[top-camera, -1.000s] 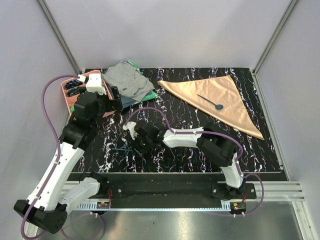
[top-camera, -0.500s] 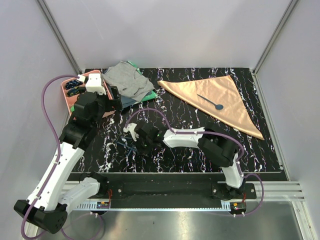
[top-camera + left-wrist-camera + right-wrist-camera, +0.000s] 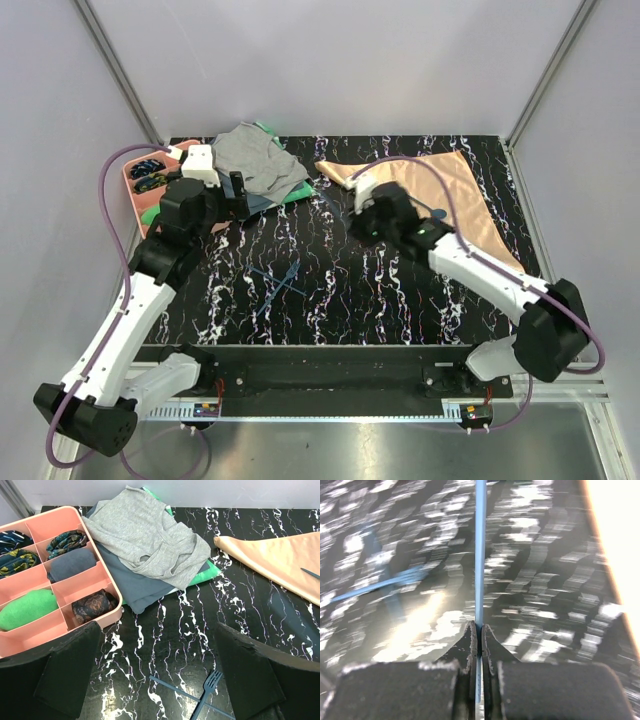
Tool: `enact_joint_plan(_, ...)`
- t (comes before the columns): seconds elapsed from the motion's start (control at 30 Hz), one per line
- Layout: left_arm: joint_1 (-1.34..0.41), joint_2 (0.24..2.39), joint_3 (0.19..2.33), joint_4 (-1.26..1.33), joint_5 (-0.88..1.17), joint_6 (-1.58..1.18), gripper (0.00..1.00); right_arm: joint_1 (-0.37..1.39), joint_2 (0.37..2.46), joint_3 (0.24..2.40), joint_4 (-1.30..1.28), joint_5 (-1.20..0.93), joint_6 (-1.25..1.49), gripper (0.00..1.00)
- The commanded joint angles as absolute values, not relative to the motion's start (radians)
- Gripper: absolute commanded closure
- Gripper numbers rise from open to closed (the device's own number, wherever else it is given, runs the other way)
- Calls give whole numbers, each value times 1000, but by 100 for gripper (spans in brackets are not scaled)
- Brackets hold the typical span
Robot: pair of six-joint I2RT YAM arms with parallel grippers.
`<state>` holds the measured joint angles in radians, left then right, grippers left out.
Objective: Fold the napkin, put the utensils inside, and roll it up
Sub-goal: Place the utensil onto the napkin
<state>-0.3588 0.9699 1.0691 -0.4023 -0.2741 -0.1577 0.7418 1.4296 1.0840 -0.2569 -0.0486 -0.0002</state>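
blue utensil [image 3: 480, 555] is riding clamped in the right end effector [image 3: 479, 628], freshly lifted off the bench [image 3: 350, 290] and reaching the napkin [image 3: 460, 185] just right of it; left end effector [image 3: 157, 680] is hanging apart.

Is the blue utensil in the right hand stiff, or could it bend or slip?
Probably stiff: the utensil sticks out straight from the right hand, gripped near one end only. It is very slim, so likely light. The handle looks smooth and the pinch narrow, so it might pivot or slip.
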Motion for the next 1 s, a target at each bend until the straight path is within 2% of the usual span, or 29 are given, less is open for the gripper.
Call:
enact_joint_plan(0.0, -353, 965, 1062, -353, -265, -156, 1, 536, 1379, 1060, -285, -95, -129, 100)
enact_joint_plan(0.2, -353, 986, 1060, -351, -279, -147, 1, 268, 1479, 1136, -310, -190, -241, 100)
enact_joint_plan(0.3, -353, 999, 1062, -353, -261, -152, 1, 198, 1596, 1173, -313, -221, -274, 100)
enact_joint_plan(0.63, -353, 1026, 1063, -357, -245, -153, 1, 89, 1860, 1365, -408, -247, -498, 100)
enact_joint_plan(0.97, -353, 1037, 1063, -359, -242, -152, 1, 69, 1974, 1494, -566, -267, -643, 100)
